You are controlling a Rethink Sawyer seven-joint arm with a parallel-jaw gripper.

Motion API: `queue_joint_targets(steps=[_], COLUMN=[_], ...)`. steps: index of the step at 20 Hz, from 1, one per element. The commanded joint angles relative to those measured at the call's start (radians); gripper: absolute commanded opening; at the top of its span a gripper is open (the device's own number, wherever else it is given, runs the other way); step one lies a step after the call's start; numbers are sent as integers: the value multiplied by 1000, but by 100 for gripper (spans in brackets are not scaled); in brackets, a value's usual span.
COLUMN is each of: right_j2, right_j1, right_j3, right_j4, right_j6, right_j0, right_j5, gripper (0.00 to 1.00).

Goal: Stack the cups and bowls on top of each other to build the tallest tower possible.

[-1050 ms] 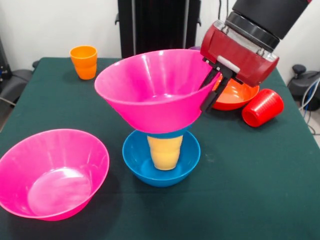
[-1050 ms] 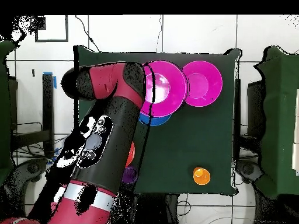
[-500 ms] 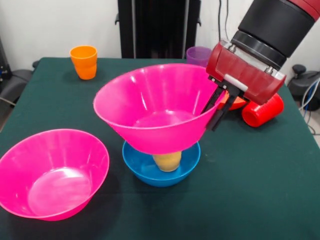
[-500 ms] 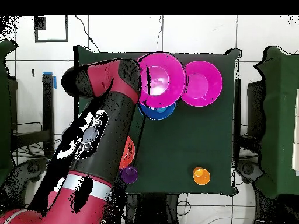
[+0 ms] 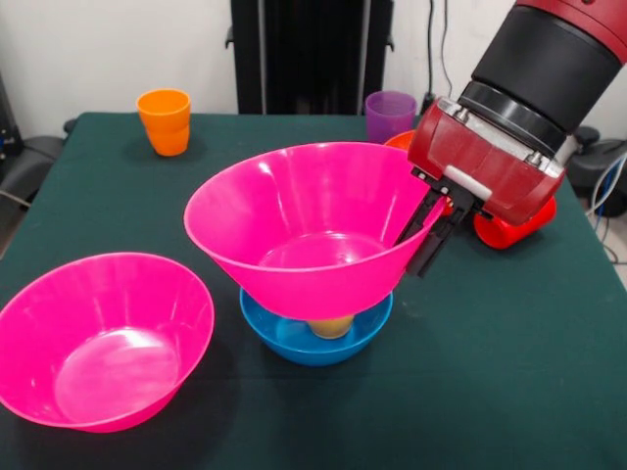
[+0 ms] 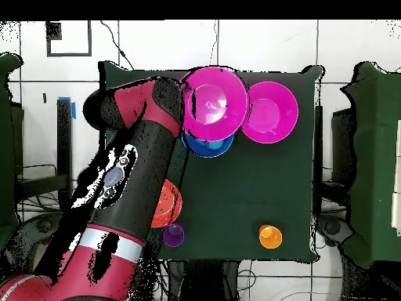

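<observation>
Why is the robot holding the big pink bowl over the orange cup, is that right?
Not quite. The end effector grips the rim of the big pink bowl, but the bowl hangs over the yellow cup in the blue bowl, as the front view shows. The orange cup stands apart at the table's far side.

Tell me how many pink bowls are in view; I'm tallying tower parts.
2. One pink bowl is held by the gripper over the blue bowl; the other pink bowl sits alone on the table beside it.
</observation>
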Motion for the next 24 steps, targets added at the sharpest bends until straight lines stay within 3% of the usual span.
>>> queue_joint_targets(steps=[1,9,24], right_j2=[33,5,44], right_j1=[35,59,73], right_j3=[-27,-52,-146], right_j4=[-15,-10,24], right_j6=[127,141,51], right_j0=[16,19,-26], right_j5=[-31,-41,80], gripper=[0,0,0])
